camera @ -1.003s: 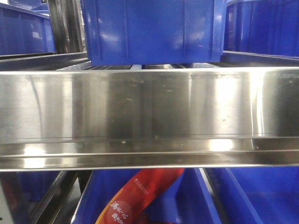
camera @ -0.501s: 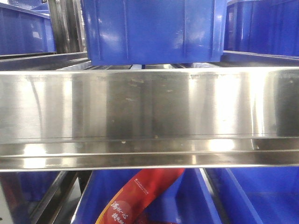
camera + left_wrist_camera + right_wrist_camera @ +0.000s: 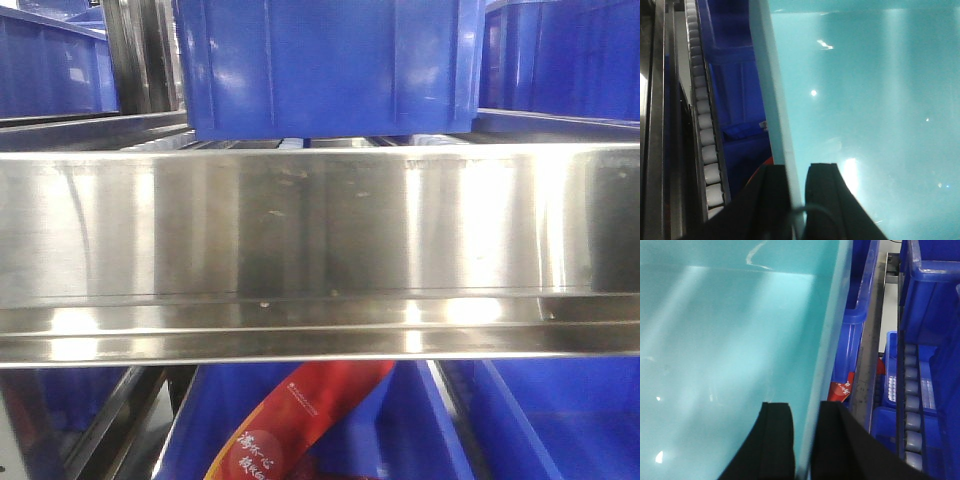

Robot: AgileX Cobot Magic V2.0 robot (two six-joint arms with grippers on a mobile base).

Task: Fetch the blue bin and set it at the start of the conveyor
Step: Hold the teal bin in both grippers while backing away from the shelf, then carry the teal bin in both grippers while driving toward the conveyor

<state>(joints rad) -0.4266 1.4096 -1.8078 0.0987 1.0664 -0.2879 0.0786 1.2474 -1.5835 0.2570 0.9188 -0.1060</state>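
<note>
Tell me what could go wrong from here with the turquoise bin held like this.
1. The left gripper and right gripper each pinch only the thin, glossy wall of the turquoise bin; it might slip or flex.
2. Dark blue bins sit close beside that wall, so the bin could snag when moved.
3. The steel shelf rail fills the front view; the conveyor is not visible, so placement can't be checked yet.

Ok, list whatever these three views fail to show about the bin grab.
blue bin: each wrist view crops it to one wall and the inside; absent from the front view, which the steel shelf rail fills.
left gripper, right gripper: only fingers show; bottom edge cuts the rest.
conveyor start: in no view.
red packet: bottom edge cuts its lower end.
</note>
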